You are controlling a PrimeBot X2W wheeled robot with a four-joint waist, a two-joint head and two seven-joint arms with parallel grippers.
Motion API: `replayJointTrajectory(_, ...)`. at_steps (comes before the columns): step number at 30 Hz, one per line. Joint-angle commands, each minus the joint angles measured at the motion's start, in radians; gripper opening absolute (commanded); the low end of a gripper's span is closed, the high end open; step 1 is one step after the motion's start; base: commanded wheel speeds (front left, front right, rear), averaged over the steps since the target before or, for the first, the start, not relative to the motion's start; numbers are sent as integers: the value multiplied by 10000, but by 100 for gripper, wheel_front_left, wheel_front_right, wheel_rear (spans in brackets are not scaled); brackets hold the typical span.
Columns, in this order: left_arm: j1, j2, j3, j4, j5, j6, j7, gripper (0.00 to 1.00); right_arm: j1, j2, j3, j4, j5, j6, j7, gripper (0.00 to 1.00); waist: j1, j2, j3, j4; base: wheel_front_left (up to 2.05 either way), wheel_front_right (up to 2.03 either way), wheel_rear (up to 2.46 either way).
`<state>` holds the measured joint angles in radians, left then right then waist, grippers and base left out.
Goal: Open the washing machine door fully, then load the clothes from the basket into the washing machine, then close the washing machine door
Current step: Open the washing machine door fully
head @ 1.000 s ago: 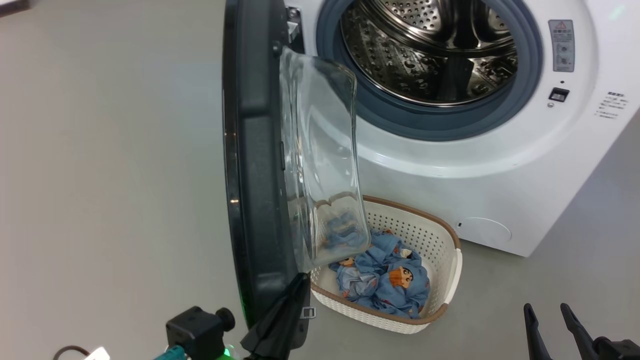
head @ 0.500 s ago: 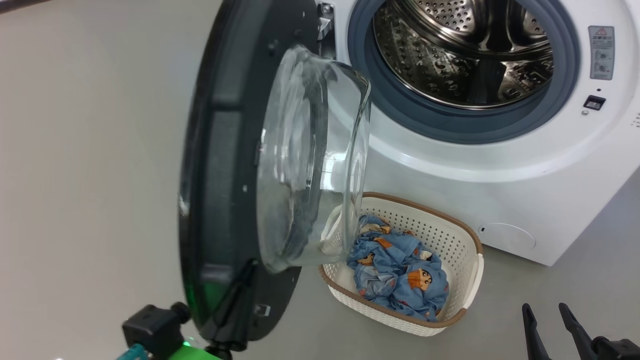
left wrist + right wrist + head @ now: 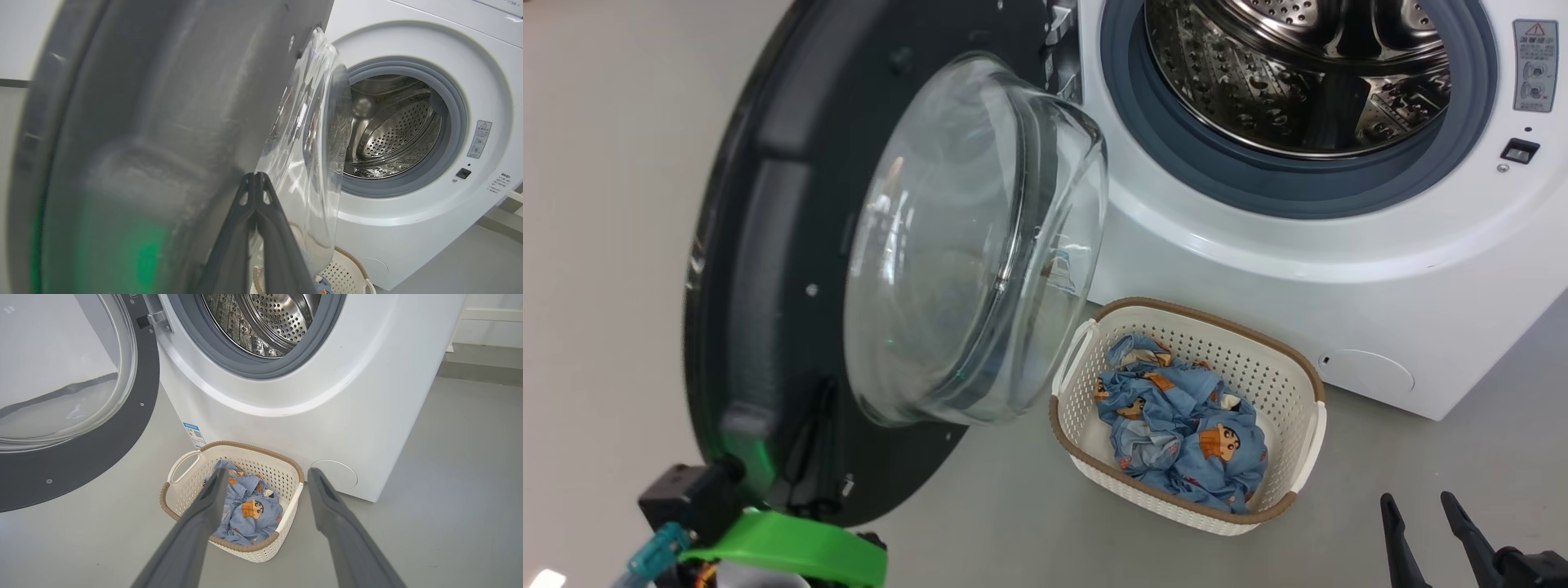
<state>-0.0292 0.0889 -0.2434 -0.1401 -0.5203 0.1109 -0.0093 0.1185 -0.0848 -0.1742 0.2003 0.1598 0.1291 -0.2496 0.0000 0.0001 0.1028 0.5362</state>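
The washing machine (image 3: 1258, 269) stands with its steel drum (image 3: 1298, 73) exposed. Its door (image 3: 760, 245) is swung out to the left, the clear glass bowl (image 3: 964, 245) facing me. My left gripper (image 3: 825, 392) is shut, its fingertips (image 3: 255, 177) pressed together against the door's dark inner ring beside the bowl. On the floor in front of the washer sits the basket (image 3: 1307, 367) with the blue printed clothes (image 3: 1184, 425) inside. My right gripper (image 3: 1421, 510) is open and holds nothing; in its wrist view the basket (image 3: 184, 465) and clothes (image 3: 249, 506) lie beyond its fingers.
Grey floor surrounds the washer. A round filter cover (image 3: 1368, 371) and a latch slot (image 3: 1521, 151) mark its front. A pale wall with a skirting board (image 3: 486, 314) stands right of the machine. The green wrist part (image 3: 784, 551) sits below the door.
The door has swung further open to the left, and my shut left gripper has moved with it along its inner ring. The head camera has shifted too. The right gripper has stayed put.
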Motion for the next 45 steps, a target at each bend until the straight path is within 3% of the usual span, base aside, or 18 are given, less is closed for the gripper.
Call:
replayJointTrajectory(1, -697, 152, 697, 111, -2, 192, -271, 0, -321, -149, 254, -223, -111, 16, -122, 100, 0, -1, 24, 1, 0, 0, 0)
replayJointTrajectory(16, -2763, 367, 1910, 3517, -344, 98, -1776, 0, -303, -93, 229, -197, -92, 16, -122, 100, 0, -1, -86, -167, 0, 0, 0)
replayJointTrajectory(33, -5390, 1172, 2571, 8464, -19, -657, -2507, 0, -251, -3, 410, -50, -80, 16, -122, 100, 0, -1, -323, -592, 0, 0, 0)
replayJointTrajectory(38, -5561, 1126, 2940, 8665, 199, -771, -2520, 0, -205, 12, 383, -57, -77, 16, -122, 100, 0, -1, -386, -630, 0, 0, 0)
replayJointTrajectory(45, -5183, 712, 3582, 7838, 452, -896, -2523, 0, -173, 16, 375, -70, -83, 16, -122, 100, 0, -1, -461, -654, 0, 0, 0)
